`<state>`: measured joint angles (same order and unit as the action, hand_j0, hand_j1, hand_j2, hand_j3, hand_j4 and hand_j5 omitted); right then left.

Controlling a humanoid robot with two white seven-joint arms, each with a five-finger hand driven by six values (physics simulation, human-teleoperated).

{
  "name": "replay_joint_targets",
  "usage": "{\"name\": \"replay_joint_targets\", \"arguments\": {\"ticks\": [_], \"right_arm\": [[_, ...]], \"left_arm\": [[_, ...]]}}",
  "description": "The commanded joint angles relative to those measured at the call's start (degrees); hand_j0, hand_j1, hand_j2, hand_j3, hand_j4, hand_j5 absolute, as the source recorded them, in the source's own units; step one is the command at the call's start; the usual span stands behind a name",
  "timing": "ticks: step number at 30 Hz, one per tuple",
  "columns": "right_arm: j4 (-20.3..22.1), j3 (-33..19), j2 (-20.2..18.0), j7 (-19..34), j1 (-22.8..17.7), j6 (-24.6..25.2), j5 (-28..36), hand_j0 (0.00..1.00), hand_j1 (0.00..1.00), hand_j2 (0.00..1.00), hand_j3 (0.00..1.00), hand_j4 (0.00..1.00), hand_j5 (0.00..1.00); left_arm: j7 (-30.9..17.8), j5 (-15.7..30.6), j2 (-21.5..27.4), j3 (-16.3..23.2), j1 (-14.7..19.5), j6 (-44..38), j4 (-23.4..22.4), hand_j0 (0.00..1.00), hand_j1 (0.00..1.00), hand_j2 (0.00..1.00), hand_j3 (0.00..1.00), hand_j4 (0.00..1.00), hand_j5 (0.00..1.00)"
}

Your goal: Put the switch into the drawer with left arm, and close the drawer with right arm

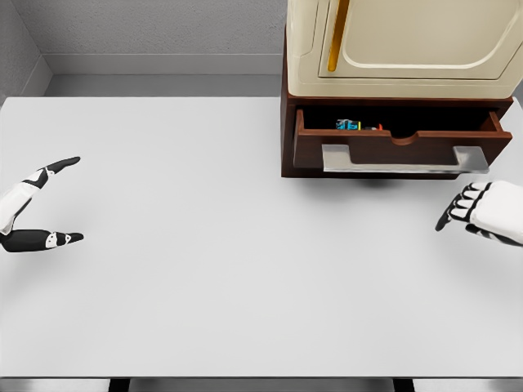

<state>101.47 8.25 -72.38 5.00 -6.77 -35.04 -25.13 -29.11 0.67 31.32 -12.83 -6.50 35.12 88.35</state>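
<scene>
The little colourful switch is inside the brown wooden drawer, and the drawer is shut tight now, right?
Not quite. The small colourful switch does lie inside the brown wooden drawer, but the drawer is pulled open, not shut. The head view shows this, with the right hand low beside its grey handle, not touching it.

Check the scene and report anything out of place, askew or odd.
Nothing is spilled or damaged. The one thing unfinished: the drawer stands pulled out, with the switch lying inside. The left hand is open at the table's left edge, and the right hand hangs curled below the drawer handle.
</scene>
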Motion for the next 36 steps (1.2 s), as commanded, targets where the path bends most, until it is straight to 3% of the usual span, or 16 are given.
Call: {"name": "replay_joint_targets", "arguments": {"ticks": [1,16,20,26,29,36], "right_arm": [[0.0,0.0,-0.2,-0.1,0.0,0.0,0.2,0.61,0.61,0.61,0.61,0.61,0.61],[-0.1,0.3,7.2,-0.4,6.5,0.0,0.1,0.62,0.62,0.62,0.62,0.62,0.62],[-0.1,0.4,7.2,-0.3,6.7,0.0,-0.2,0.62,0.62,0.62,0.62,0.62,0.62],[0.0,4.8,3.5,-0.3,5.5,0.0,-0.4,0.63,0.63,0.63,0.63,0.63,0.63],[0.0,4.9,3.4,-0.3,5.4,0.0,-0.3,0.66,0.66,0.66,0.66,0.66,0.66],[0.0,6.0,8.2,-0.3,6.1,0.0,-0.3,0.65,0.65,0.65,0.65,0.65,0.65]], "left_arm": [[0.0,0.5,0.1,0.0,0.0,-0.1,0.0,1.0,1.0,1.0,1.0,1.0,1.0],[0.0,0.5,0.1,0.0,0.0,-0.1,0.2,1.0,1.0,1.0,1.0,1.0,1.0],[0.0,0.5,0.1,0.0,0.0,-0.1,0.2,1.0,1.0,1.0,1.0,1.0,1.0],[0.0,0.5,0.1,0.0,0.0,-0.1,0.1,1.0,1.0,1.0,1.0,1.0,1.0],[0.0,0.5,0.1,0.0,0.0,-0.1,0.1,1.0,1.0,1.0,1.0,1.0,1.0],[0.0,0.5,0.1,0.0,0.0,-0.1,0.1,1.0,1.0,1.0,1.0,1.0,1.0]]}}
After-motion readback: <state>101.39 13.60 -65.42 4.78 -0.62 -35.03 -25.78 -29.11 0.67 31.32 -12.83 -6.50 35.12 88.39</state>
